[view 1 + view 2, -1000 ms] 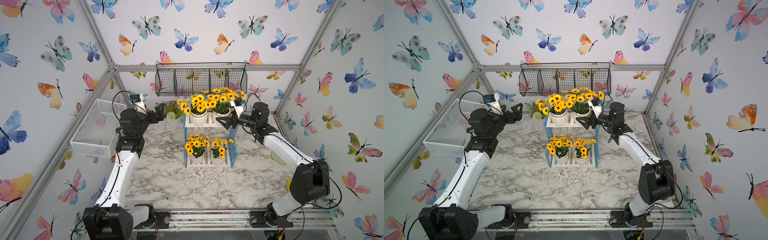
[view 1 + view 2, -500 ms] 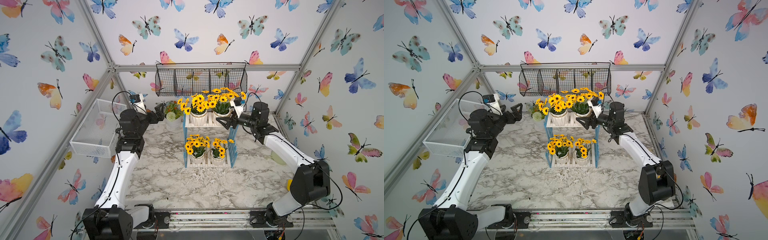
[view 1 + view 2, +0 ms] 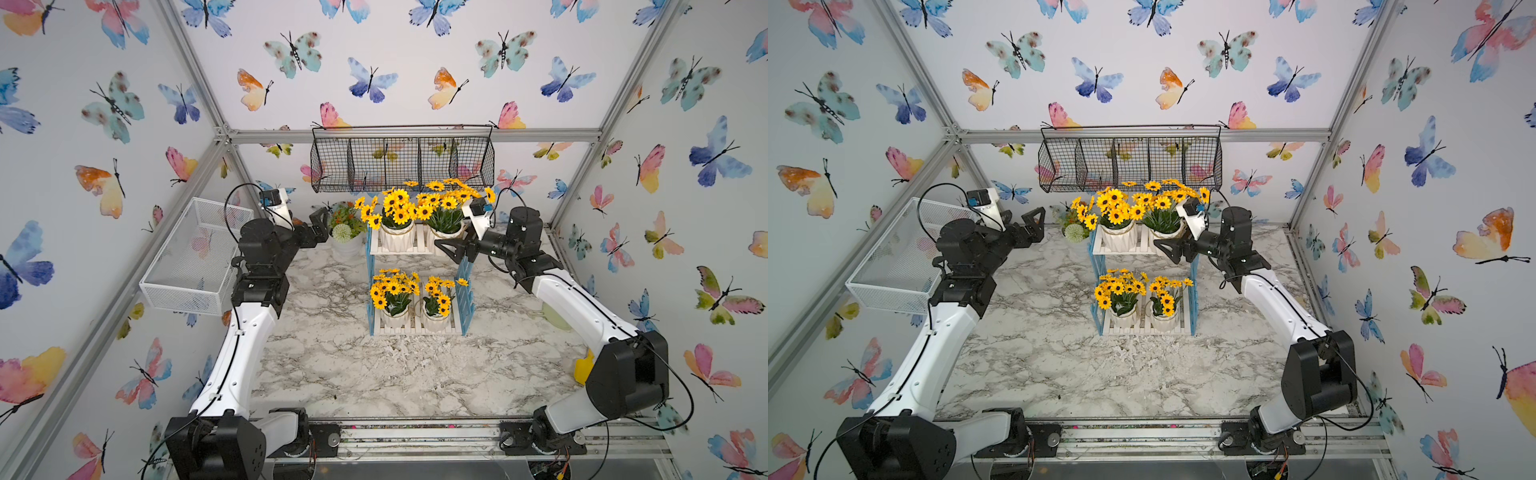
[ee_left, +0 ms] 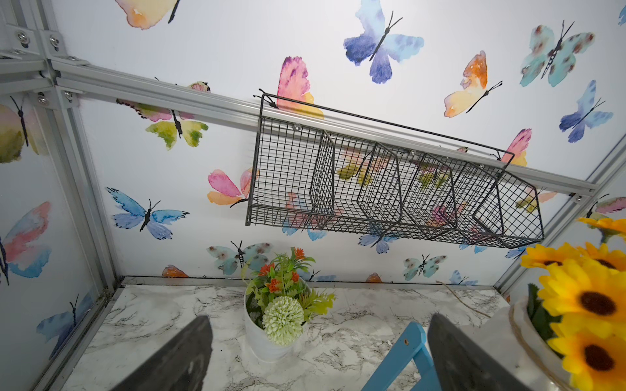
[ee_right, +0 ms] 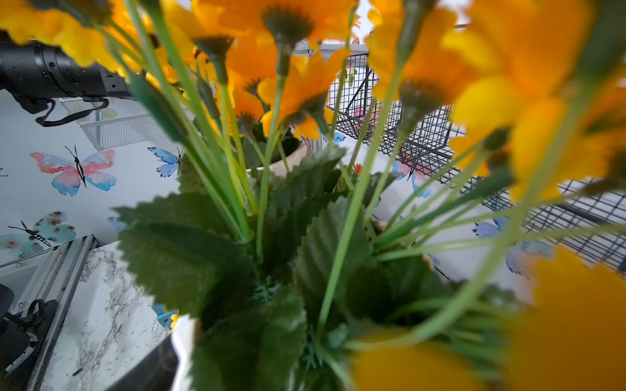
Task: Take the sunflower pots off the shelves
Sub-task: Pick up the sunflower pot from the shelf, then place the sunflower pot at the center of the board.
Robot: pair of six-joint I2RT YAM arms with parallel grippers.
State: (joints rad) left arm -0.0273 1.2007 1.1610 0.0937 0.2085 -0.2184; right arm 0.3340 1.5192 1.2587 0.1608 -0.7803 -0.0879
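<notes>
Only the right arm had moved slightly: right gripper [image 3: 453,250] stayed spread wide around the upper-right sunflower pot [image 3: 445,232] on the shelves [image 3: 422,245], mid-frame; left gripper [image 3: 319,226] gaped, empty.

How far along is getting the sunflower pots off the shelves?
Nothing is off yet: all four sunflower pots sit on the shelves, two per tier. In hand: the right tool is open at the top pot nearest it, unlifted. The left tool is open and empty. All four remain.

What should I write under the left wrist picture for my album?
Open left end effector facing a white pot of mixed flowers, a black wire basket above, sunflowers close by.
</notes>
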